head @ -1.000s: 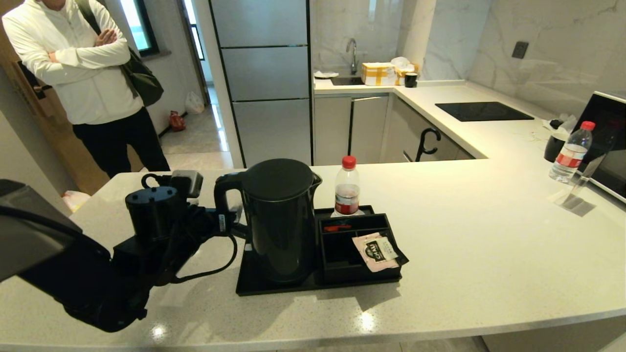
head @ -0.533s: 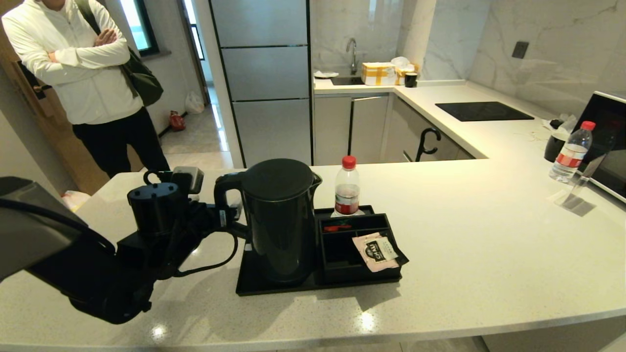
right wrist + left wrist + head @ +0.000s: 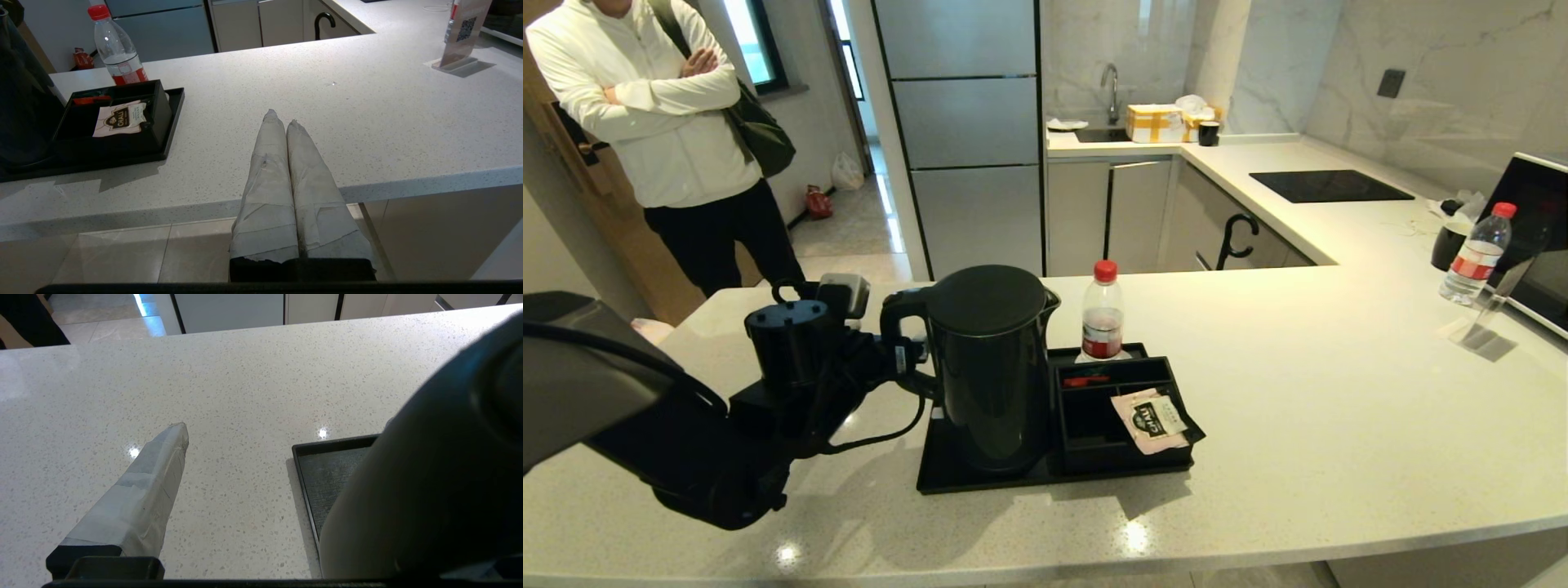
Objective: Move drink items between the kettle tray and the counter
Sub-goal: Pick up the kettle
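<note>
Speckled stone counter (image 3: 1339, 392) carries your black kettle tray (image 3: 980, 478), the kettle (image 3: 992, 367) upright on it with the bottle (image 3: 1103, 314) at 1 o'clock, the left gripper (image 3: 913, 353) open about its handle, the right gripper (image 3: 282, 118) closed.

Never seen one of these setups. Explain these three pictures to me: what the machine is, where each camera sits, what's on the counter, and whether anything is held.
It is a two-armed robot. One picture looks down from its head; the other two come from cameras on its wrists.

On the counter lies a black kettle tray bearing a black kettle, a red-capped bottle and a pink tea sachet.

The left gripper is at the kettle's handle; a firm grasp can't be confirmed. The right gripper, shut and empty, waits near the counter's edge.
</note>
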Controlling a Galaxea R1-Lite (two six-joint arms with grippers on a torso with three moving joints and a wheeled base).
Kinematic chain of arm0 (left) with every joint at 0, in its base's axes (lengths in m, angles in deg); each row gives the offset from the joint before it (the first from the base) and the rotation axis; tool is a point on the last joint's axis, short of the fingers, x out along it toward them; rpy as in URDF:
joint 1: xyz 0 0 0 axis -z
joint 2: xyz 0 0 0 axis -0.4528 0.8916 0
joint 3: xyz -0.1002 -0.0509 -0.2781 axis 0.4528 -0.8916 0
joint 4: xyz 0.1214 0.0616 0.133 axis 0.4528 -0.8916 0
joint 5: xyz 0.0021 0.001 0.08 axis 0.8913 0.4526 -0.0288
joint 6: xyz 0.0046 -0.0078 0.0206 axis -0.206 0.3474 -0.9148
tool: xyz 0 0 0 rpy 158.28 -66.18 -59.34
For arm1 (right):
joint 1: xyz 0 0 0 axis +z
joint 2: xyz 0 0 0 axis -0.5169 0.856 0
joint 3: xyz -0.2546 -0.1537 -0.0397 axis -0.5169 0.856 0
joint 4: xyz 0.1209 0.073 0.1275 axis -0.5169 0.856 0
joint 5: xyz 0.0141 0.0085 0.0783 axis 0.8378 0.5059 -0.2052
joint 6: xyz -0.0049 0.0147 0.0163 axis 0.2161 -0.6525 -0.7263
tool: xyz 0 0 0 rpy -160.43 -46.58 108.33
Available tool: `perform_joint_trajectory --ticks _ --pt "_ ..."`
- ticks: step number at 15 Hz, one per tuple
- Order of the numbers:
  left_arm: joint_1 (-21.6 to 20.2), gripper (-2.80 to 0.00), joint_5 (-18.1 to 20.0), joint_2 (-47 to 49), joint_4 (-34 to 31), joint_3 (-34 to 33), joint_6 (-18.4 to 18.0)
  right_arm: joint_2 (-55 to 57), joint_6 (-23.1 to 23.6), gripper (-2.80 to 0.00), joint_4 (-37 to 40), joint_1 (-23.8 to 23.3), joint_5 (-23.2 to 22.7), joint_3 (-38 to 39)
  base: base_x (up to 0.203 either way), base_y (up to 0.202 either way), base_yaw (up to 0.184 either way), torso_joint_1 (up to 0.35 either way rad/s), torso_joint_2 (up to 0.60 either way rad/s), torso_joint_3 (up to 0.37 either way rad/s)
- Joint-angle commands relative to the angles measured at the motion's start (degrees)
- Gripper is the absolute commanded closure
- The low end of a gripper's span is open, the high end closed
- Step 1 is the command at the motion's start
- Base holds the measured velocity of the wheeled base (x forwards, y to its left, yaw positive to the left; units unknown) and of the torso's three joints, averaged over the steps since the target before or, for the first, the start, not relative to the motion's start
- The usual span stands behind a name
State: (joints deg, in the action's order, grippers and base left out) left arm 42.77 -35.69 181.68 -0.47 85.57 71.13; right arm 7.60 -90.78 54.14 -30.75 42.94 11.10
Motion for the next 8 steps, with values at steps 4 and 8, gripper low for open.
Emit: perform_joint_trajectory --ticks 4,8 --pt "0.0 -2.8 -0.1 0.7 0.4 0.7 -0.1 0.1 0.0 0.0 0.0 0.1 0.0 1.8 0.0 0.0 0.0 0.0 0.0 0.0" --pt "0.1 -2.8 0.0 -0.1 0.4 0.7 0.0 0.1 0.0 0.0 0.0 0.1 0.0 1.8 0.0 0.0 0.0 0.0 0.0 0.0"
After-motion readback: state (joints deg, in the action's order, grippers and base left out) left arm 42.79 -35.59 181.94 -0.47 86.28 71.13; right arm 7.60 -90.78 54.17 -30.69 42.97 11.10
